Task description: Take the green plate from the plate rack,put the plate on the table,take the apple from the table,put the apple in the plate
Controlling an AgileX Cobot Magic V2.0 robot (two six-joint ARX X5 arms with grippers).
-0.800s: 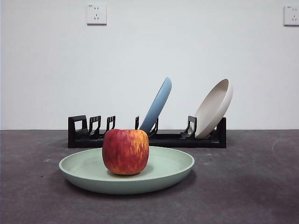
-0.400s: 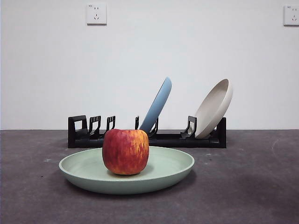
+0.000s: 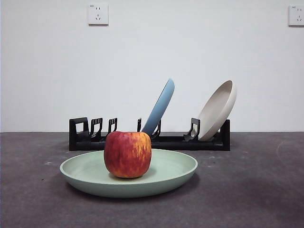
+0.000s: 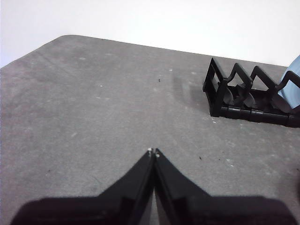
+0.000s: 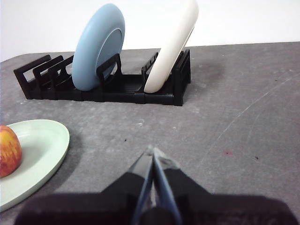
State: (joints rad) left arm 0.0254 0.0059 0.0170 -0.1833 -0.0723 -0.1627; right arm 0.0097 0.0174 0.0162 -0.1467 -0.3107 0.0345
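Observation:
The green plate (image 3: 166, 173) lies flat on the dark grey table (image 3: 247, 190), in front of the black plate rack (image 3: 171, 141). The red apple (image 3: 128, 154) stands upright in the plate's middle. The right wrist view shows the plate (image 5: 40, 150) and part of the apple (image 5: 8, 151), with my right gripper (image 5: 152, 151) shut and empty, well clear of them. My left gripper (image 4: 153, 151) is shut and empty over bare table, apart from the rack's looped end (image 4: 234, 91). Neither arm shows in the front view.
A blue plate (image 3: 160, 107) and a cream-white plate (image 3: 217, 110) lean in the rack's slots; both also show in the right wrist view, the blue plate (image 5: 97, 47) and the cream-white plate (image 5: 171, 44). A white wall stands behind.

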